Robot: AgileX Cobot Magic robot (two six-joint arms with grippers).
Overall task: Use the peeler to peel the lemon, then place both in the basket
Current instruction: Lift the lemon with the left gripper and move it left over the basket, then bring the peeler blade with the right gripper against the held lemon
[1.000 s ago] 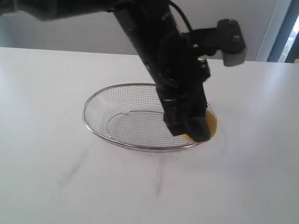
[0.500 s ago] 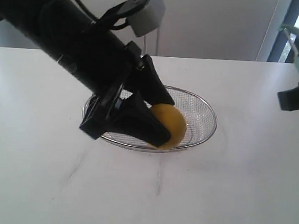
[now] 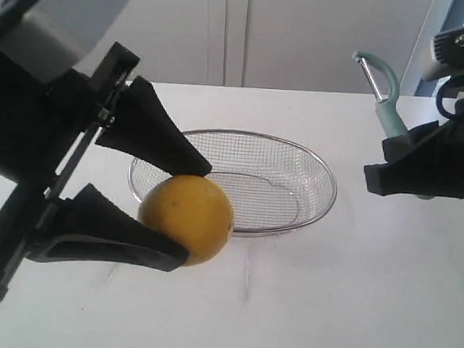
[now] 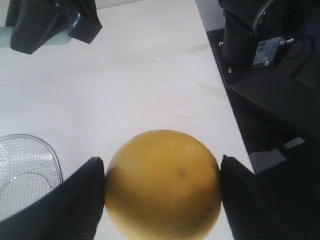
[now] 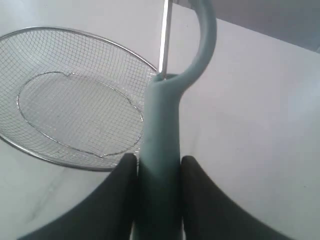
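Observation:
My left gripper (image 3: 193,215) is shut on the lemon (image 3: 187,219), a round yellow fruit held above the table in front of the basket's near left rim. In the left wrist view the lemon (image 4: 163,185) fills the gap between the black fingers (image 4: 80,200). To the right of the basket (image 3: 243,133), my right gripper (image 3: 397,150) is raised and shut on the pale teal peeler (image 3: 387,101), whose hooked head and blade point up. In the right wrist view the peeler handle (image 5: 162,125) is clamped between the pads (image 5: 125,175), beside the wire basket (image 5: 75,30).
The silver mesh basket sits mid-table and holds nothing. White tabletop (image 3: 326,308) lies all round it. The left wrist view shows the table's edge, with a dark robot base (image 4: 260,45) beyond it.
The left gripper has carried the lemon up and across, toward the front left. The right gripper has come in from the right edge with the peeler.

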